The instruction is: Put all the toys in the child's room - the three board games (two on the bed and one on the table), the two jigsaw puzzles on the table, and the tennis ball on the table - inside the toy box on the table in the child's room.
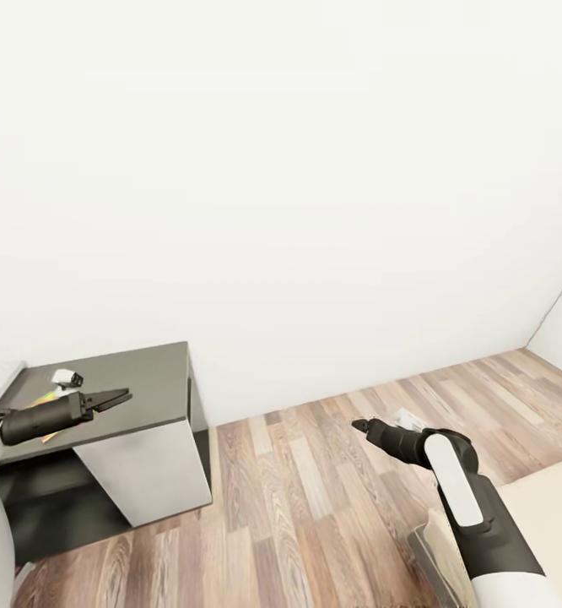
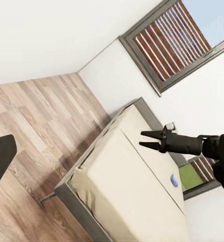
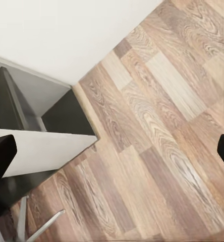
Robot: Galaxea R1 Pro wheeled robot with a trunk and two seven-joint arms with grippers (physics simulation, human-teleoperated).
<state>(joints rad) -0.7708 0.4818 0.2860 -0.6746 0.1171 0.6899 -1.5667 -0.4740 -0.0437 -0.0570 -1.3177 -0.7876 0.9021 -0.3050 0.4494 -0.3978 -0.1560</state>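
Looking from the left, a jigsaw puzzle (image 1: 49,405) lies on the dark counter (image 1: 146,380), under the left gripper (image 1: 116,397), whose jaws are a little open and hold nothing. Farther right, the right gripper (image 1: 361,425) hangs over the floor (image 1: 315,507); I cannot tell its jaws. A blue toy (image 2: 174,180) waits on the bed (image 2: 137,191), so lots is left.

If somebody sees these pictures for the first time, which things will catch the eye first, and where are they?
The wide blank white wall takes the upper head view, above the wood-plank floor. At lower left stands the dark-grey table with a white cabinet side, small colourful items at its far left end, and the left hand pointing over it. In the left wrist view, the bed with its beige mattress lies under a slatted window.
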